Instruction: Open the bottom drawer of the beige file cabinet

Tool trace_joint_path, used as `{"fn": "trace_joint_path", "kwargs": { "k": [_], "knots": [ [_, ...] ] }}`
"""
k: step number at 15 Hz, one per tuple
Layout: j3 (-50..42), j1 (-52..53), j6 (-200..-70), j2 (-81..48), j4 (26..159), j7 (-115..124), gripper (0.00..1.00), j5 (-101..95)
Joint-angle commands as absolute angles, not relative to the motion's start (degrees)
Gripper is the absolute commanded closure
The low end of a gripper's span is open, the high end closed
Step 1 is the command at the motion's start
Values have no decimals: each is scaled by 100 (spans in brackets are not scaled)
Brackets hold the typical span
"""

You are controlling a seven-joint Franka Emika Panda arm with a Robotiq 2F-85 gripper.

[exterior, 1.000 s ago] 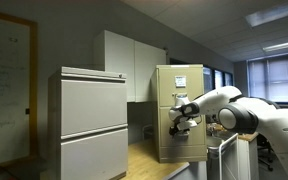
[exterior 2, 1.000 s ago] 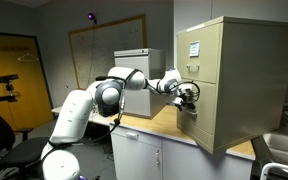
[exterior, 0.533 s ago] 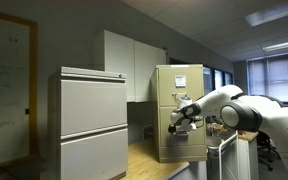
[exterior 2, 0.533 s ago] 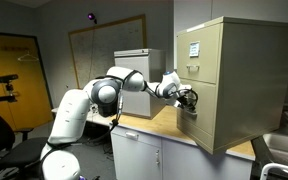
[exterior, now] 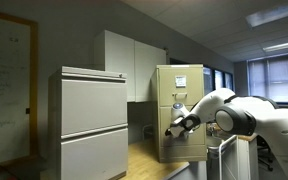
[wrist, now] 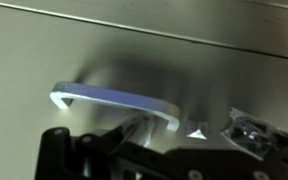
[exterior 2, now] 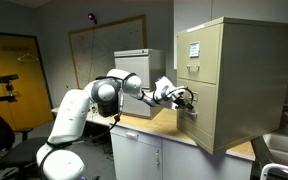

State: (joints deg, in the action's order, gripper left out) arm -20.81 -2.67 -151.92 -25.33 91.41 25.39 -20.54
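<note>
Back your claw (exterior 2: 187, 97) has slid since a second ago, keeping close to the bottom drawer (exterior 2: 192, 126) of the cabinet (exterior 2: 244, 80). In the wrist view the drawer's handle (wrist: 114, 100) lies just above the claw; whether they touch is unclear. The claw gapes fully open.

Paper sheets (exterior 2: 193, 47) on the beige file cabinet (exterior 2: 239, 90) and whiteboard writing (exterior: 4, 80) are illegible.
</note>
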Motion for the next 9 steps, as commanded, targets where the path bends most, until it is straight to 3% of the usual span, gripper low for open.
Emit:
{"fn": "trace_joint_path", "kwargs": {
  "k": [1,4,7,8,9],
  "knots": [
    [-2773,234,-15485,-3157,8674,3382,0,-3231],
    [-3147,524,-15089,-3416,8496,3715,0,-4006],
    [-2954,374,-14438,-3541,8336,3675,0,-4664],
    [-2877,321,-14172,-3602,8253,3613,5,-4819],
    [-2822,302,-13904,-3640,8177,3610,25,-5008]
  ]
}}
